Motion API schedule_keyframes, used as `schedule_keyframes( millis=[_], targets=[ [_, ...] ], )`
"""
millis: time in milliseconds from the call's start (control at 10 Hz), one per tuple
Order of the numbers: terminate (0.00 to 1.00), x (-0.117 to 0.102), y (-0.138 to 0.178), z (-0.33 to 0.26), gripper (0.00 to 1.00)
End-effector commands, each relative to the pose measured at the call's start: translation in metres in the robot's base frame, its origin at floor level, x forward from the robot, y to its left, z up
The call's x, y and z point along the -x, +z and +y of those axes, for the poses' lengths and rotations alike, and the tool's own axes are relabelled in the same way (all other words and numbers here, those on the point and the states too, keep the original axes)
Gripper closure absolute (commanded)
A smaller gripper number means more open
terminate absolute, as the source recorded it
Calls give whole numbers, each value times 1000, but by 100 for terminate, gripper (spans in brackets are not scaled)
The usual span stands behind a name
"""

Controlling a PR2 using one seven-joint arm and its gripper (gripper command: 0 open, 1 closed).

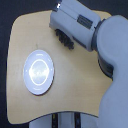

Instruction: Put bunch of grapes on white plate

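The white plate [39, 71] lies on the wooden table [75, 75] toward the exterior view's left, with nothing on it. A dark, bumpy cluster, the bunch of grapes [65, 39], shows along the lower edge of my grey gripper [69, 22], up and to the right of the plate. The gripper's housing covers part of the cluster. The fingertips are hidden, so I cannot tell whether the grapes are held or merely lie beneath the gripper. Grapes and plate are apart, with bare wood between them.
My bulky grey forearm [114, 45] fills the exterior view's right side and hides that part of the table. The table's rounded edge runs close past the plate on the left and along the bottom.
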Motion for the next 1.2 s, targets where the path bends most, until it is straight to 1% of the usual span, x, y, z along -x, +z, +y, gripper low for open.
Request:
schedule_keyframes(
  millis=[0,900,1000,1100],
  targets=[
    [0,-6,-1,-12,100],
    [0,-6,10,-33,100],
    [0,-5,20,-36,100],
    [0,-13,43,-37,100]
  ],
)
